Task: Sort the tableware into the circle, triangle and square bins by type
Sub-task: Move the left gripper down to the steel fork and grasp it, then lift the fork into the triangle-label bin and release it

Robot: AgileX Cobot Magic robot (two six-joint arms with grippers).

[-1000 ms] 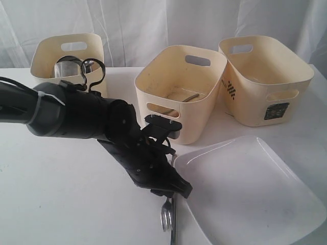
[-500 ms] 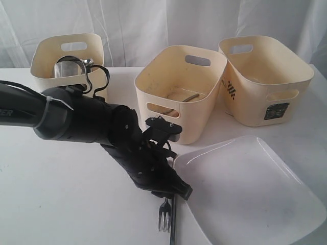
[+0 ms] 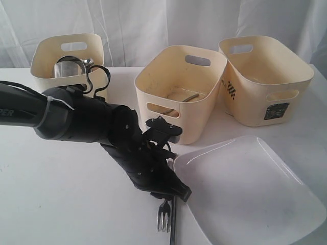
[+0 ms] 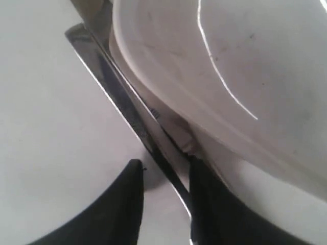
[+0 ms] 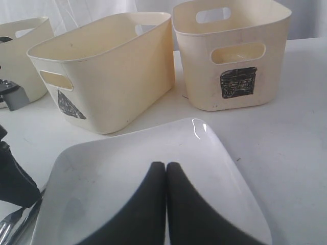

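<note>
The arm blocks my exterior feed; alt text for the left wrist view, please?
The left gripper, jaws open, straddles a flat steel utensil handle lying on the white table, right beside the rim of the white plate. Which utensil it is cannot be told.

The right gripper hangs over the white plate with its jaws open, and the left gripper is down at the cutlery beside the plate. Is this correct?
One point is wrong: the right gripper hangs over the white plate with its jaws shut, tips pressed together, as the right wrist view shows. The left gripper is down at the cutlery beside the plate, as you say.
</note>
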